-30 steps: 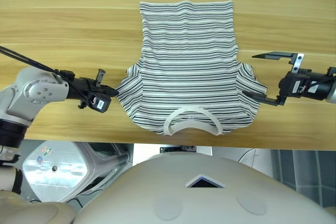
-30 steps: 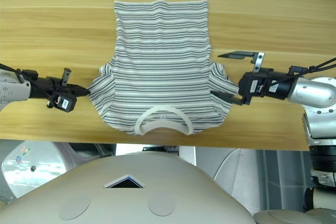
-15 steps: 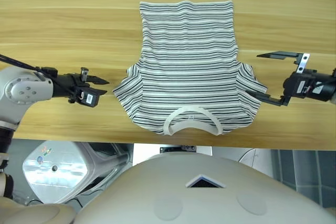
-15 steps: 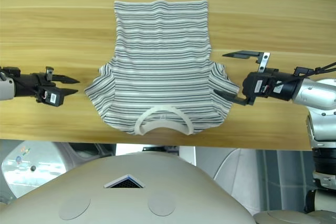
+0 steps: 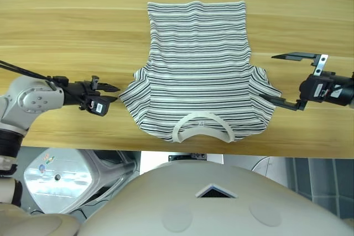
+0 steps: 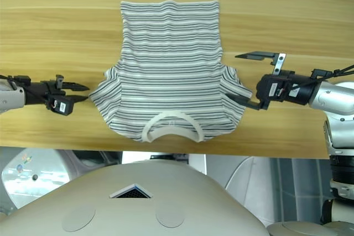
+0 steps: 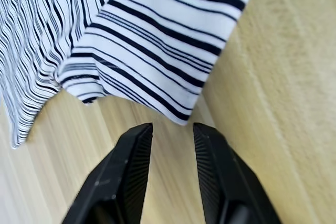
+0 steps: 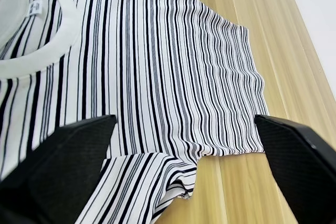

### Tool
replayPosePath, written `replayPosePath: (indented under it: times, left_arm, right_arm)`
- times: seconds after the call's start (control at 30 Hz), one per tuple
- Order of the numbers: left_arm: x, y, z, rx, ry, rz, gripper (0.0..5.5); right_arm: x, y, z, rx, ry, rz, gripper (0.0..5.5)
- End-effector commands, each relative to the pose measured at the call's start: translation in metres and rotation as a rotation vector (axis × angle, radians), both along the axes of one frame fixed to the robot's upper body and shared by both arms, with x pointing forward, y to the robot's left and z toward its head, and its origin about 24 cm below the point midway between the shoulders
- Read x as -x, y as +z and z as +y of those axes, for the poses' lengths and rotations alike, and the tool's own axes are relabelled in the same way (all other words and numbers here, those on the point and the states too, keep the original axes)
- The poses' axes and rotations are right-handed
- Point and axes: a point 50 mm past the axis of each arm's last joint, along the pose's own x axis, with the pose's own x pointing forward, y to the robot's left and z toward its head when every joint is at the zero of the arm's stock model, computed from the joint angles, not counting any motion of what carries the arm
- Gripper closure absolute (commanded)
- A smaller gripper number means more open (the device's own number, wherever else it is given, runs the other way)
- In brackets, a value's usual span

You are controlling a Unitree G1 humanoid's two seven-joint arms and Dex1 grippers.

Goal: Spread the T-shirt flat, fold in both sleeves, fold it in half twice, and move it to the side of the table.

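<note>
A black-and-white striped T-shirt (image 5: 196, 64) lies on the wooden table (image 5: 66, 20), its white collar (image 5: 202, 126) close to the near edge. Both short sleeves are partly tucked in at its sides. My left gripper (image 5: 114, 93) is open, low over the wood just left of the left sleeve (image 5: 131, 89). In the left wrist view its fingertips (image 7: 139, 132) point at the sleeve's corner (image 7: 178, 114) with nothing between them. My right gripper (image 5: 271, 77) is wide open beside the right sleeve (image 5: 263, 88), with its lower finger (image 5: 279, 101) at the sleeve's edge and the shirt (image 8: 157, 66) spread ahead.
The table's near edge (image 5: 83, 146) runs just below the collar, with floor and equipment beyond it. Bare wood lies left of the shirt, right of it and past its hem (image 5: 196, 5).
My left gripper was at the left sleeve's edge, opened and drew back left, then edged toward the sleeve again. The right gripper shifted slightly right and stayed open. The shirt barely moved.
</note>
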Motion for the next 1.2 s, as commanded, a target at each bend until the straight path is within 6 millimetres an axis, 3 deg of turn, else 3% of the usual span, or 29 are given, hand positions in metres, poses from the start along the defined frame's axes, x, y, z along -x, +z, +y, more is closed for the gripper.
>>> replayPosePath:
  times: [0.03,0.3,0.57,0.8,1.03,1.2]
  left_arm:
    - [0.006,-0.015,-0.005,-0.024,-0.021,0.053,4.04]
    - [0.007,-0.014,-0.012,-0.024,-0.052,0.074,4.04]
    - [0.012,-0.012,-0.014,-0.035,-0.077,0.118,5.49]
    - [0.007,-0.009,-0.012,-0.037,-0.069,0.085,5.49]
    - [-0.014,0.021,-0.017,0.006,-0.058,-0.053,5.49]
    - [-0.015,0.033,-0.027,0.068,-0.09,-0.094,5.49]
  right_arm:
    - [0.0,0.0,0.003,-0.008,0.011,-0.002,0.63]
    - [-0.001,-0.002,0.005,-0.015,0.011,-0.005,0.63]
    - [-0.001,-0.003,0.004,-0.019,0.004,-0.008,0.63]
    - [-0.001,-0.003,0.004,-0.023,0.001,-0.007,0.63]
    - [0.001,-0.005,0.003,-0.028,-0.004,-0.006,0.63]
    - [0.001,-0.006,0.003,-0.03,-0.004,-0.005,0.63]
